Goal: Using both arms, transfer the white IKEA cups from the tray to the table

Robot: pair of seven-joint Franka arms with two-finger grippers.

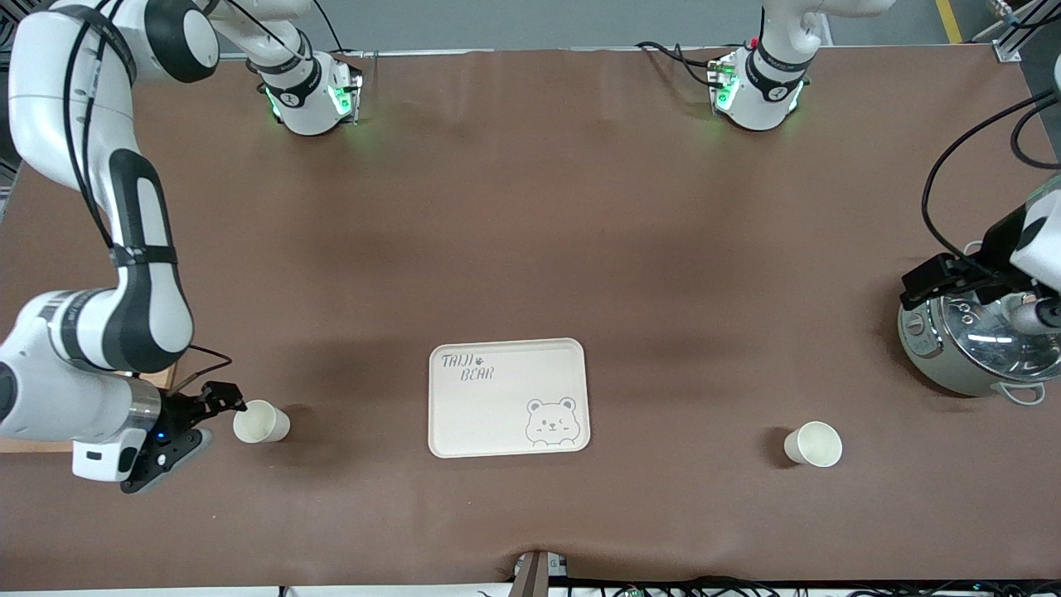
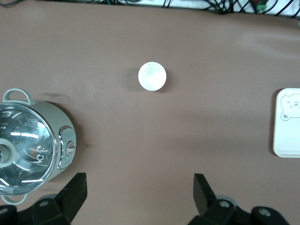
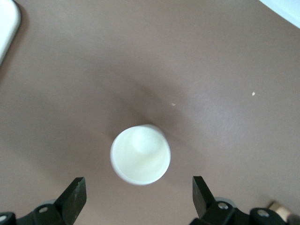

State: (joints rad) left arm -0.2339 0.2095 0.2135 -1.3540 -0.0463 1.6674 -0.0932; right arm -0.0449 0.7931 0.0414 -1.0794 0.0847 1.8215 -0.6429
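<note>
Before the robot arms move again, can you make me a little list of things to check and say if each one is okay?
1. Tray has no cups on it: ok.
2. One cup stands upright on the table, toward the right arm's end: ok.
3. Other cup stands upright on the table, toward the left arm's end: ok.
4. Right gripper, beside its cup, jaws open and not holding it: ok.
5. Left gripper, over the pot, jaws open and holding nothing: ok.
6. Right gripper can lift away without bumping its cup: cannot tell.
</note>
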